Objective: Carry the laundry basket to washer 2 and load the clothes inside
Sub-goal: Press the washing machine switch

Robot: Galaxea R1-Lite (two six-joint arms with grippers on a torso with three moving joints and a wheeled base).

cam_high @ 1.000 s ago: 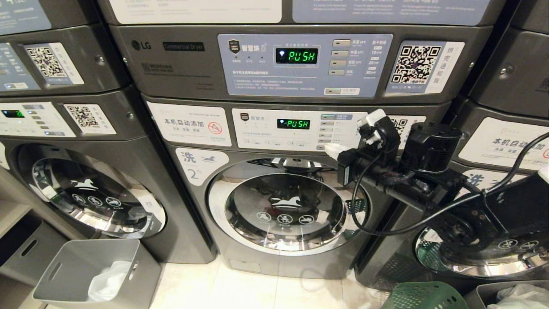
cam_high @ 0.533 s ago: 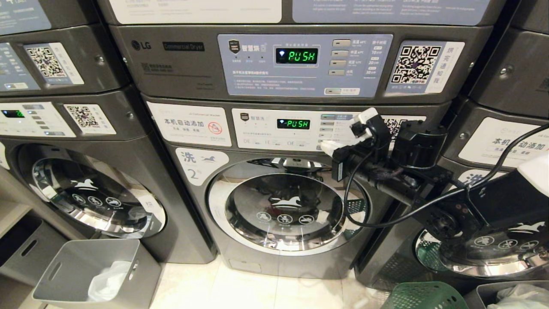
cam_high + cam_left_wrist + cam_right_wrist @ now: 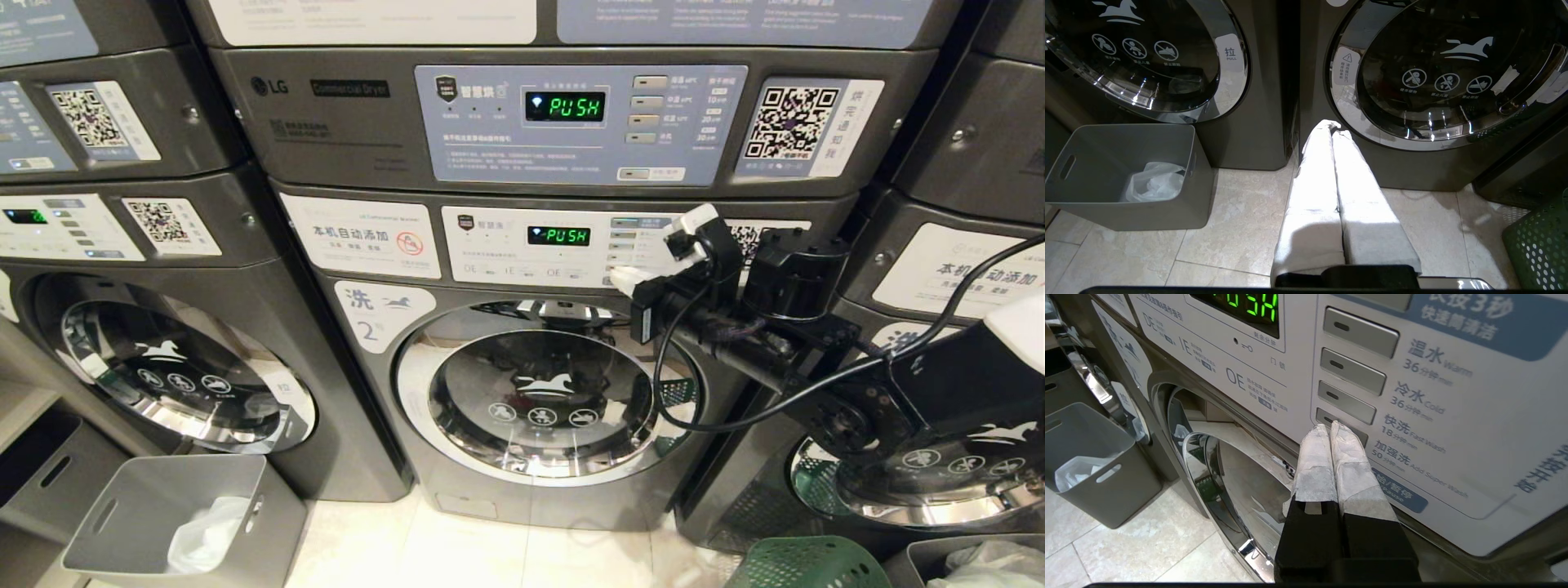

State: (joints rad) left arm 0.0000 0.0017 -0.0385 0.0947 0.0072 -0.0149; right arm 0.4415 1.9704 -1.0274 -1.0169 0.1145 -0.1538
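I have washer 2 (image 3: 522, 392) dead ahead, door closed, between two similar machines. The laundry basket (image 3: 804, 563) sits on the floor at its lower right, its green rim and perforated side showing. My right gripper (image 3: 1331, 428) has its jaws pressed together, tips at the lowest grey button (image 3: 1327, 418) on the control panel (image 3: 563, 245). My left gripper (image 3: 1331, 126) hangs low, jaws together, empty

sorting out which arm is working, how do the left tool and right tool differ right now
The right tool is raised at washer 2's control panel, tips at the lowest grey button. The left tool hangs low over the floor before the washers, near nothing. Both are shut, with white-wrapped fingers, holding nothing.
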